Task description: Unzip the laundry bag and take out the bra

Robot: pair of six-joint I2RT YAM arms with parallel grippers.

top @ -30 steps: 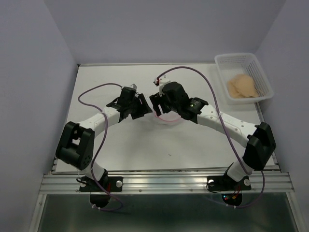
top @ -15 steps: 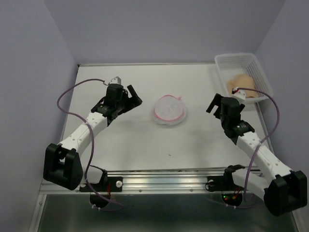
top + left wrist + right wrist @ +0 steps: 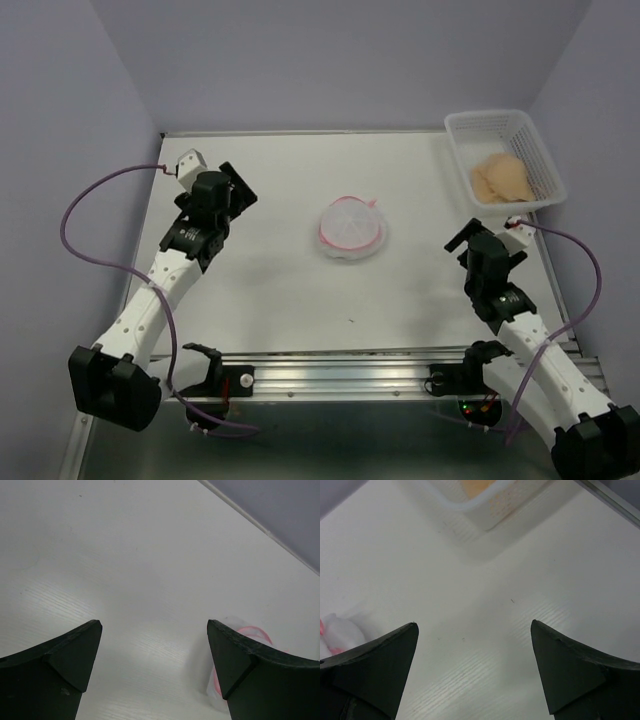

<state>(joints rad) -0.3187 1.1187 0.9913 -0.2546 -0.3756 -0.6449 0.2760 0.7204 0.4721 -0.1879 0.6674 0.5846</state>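
You were looking at a robotics lab cell, not a home. A bare white table (image 3: 280,295) filled mid-frame, boxed in by plain lavender walls (image 3: 340,60) at the top and both sides. An aluminium rail (image 3: 340,376) ran along the bottom, two robot arms (image 3: 150,295) bolted by it, purple cables (image 3: 64,222) looping loose. The laundry bag (image 3: 351,228) and basket (image 3: 505,122) sat as lone props.

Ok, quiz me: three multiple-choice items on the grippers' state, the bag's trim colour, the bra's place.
1. The left gripper and right gripper are: A both open, empty; B both shut; C one holding something.
2. The laundry bag has piping that is: A blue; B pink-red; C green.
3. The bra lies: A inside the laundry bag; B in the left gripper; C in the basket.
A: wrist views show both spread wide, nothing between. B: pink-red rim seen from above. C: peach cups show in the basket.
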